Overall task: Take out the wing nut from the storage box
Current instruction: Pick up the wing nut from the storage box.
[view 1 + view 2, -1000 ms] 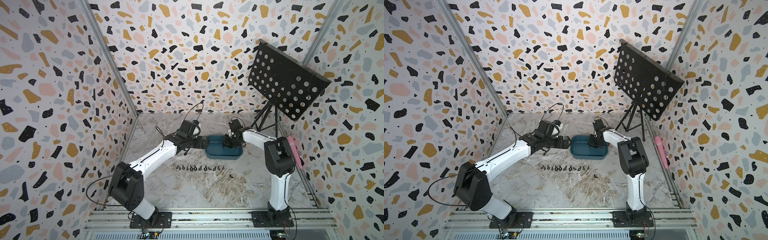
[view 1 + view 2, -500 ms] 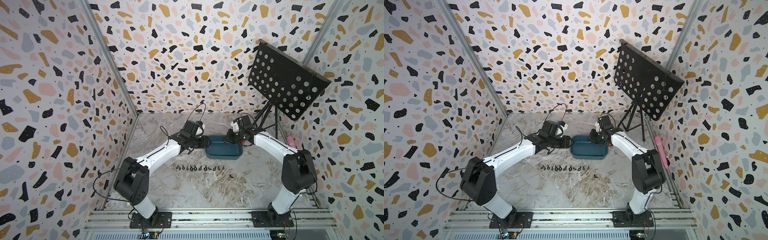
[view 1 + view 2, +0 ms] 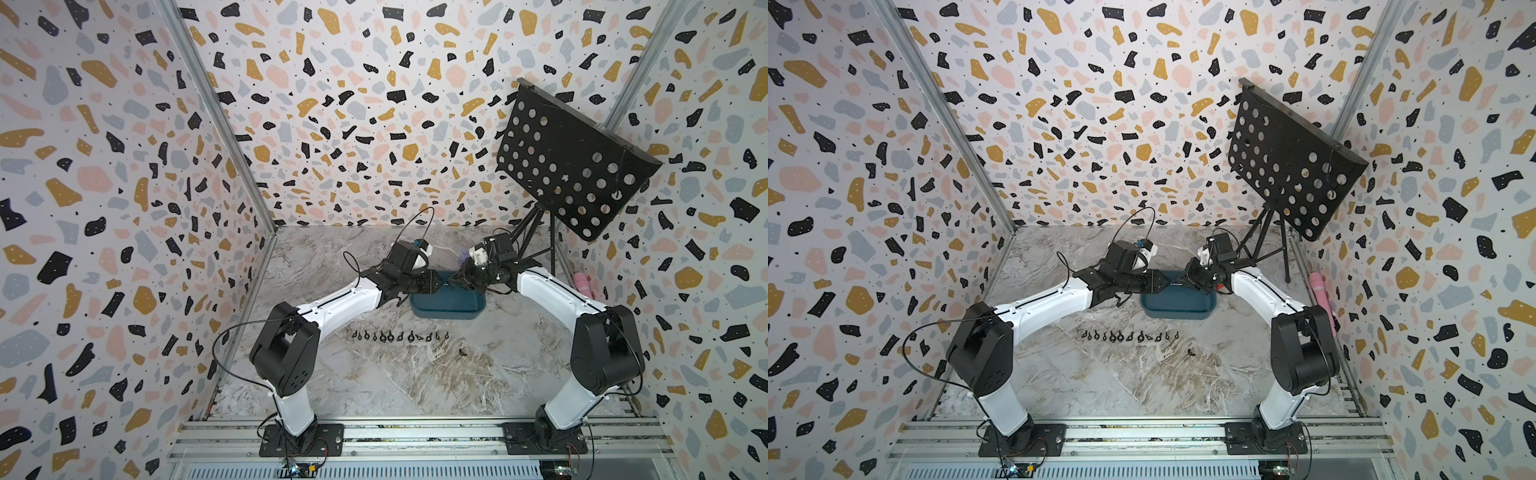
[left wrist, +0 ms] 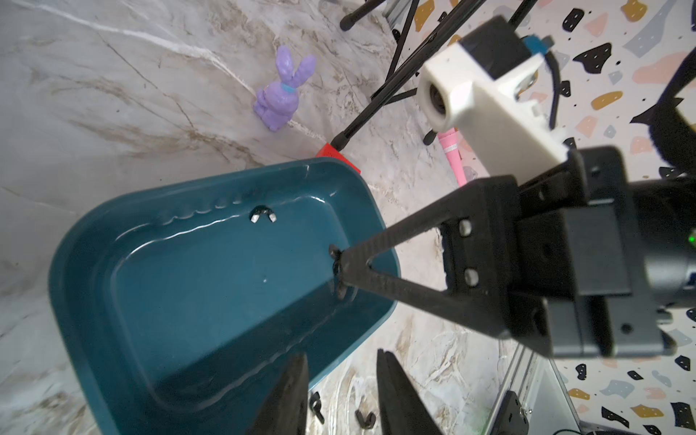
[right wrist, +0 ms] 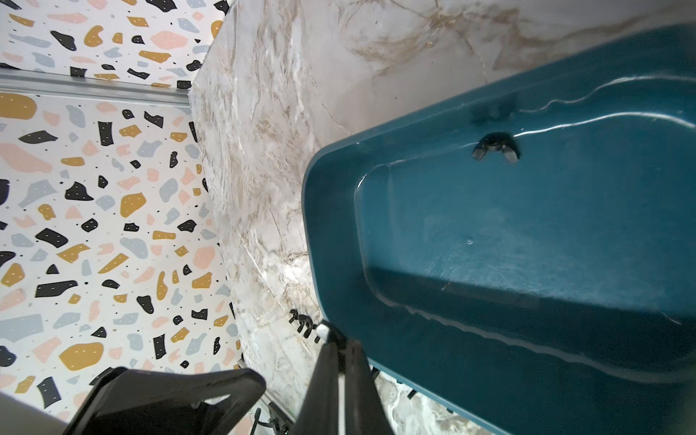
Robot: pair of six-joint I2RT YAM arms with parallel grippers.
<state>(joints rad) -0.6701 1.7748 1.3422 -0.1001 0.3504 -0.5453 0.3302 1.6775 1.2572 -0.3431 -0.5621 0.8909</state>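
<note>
The teal storage box lies at mid-table. Both grippers meet tip to tip above its middle. My right gripper is shut on a small dark wing nut, held clear of the box floor. My left gripper faces it, its fingers a narrow gap apart with nothing between them. Another wing nut lies inside the box by its far wall.
A row of several wing nuts lies on the table in front of the box, with one stray. Behind the box are a purple bunny, a red block and a music stand. A pink object lies at the right wall.
My right gripper has risen out of the box and swung toward the left gripper. The left gripper's fingers have closed much of the way.
</note>
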